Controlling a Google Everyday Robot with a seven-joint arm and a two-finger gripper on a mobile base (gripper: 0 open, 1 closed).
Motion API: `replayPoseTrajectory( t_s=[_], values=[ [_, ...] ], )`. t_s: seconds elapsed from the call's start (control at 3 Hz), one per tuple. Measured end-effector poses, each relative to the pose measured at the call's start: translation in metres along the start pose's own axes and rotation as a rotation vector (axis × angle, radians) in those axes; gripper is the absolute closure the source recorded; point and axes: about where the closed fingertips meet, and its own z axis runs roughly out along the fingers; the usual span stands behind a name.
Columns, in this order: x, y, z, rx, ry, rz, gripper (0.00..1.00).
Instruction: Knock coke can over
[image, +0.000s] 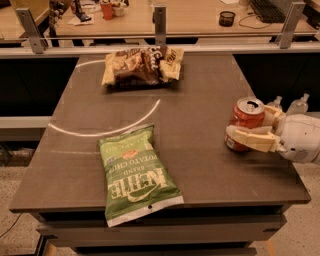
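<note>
the coke can stands upright near the right edge of the surface. the gripper is closing, one finger on each side of the can. expect a light, stiff, smooth-walled body that may slide. apply contact high on the sidewall, near the rim.

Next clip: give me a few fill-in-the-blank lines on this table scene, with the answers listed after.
1. The coke can stands ___, not on its side.
2. The gripper is at the can, toward the ___ edge of the table in the view.
3. The chip bag nearest the camera is ___.
Missing words: upright; right; green.
</note>
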Motion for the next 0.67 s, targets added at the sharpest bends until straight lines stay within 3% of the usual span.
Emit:
replayPoseTrajectory(
  t_s=[0.33, 0.67],
  values=[
    [-0.017, -0.011, 0.003, -0.039, 0.053, -0.057, 0.87],
    [-0.046, -0.033, 0.009, -0.106, 0.168, -0.184, 1.00]
  ],
)
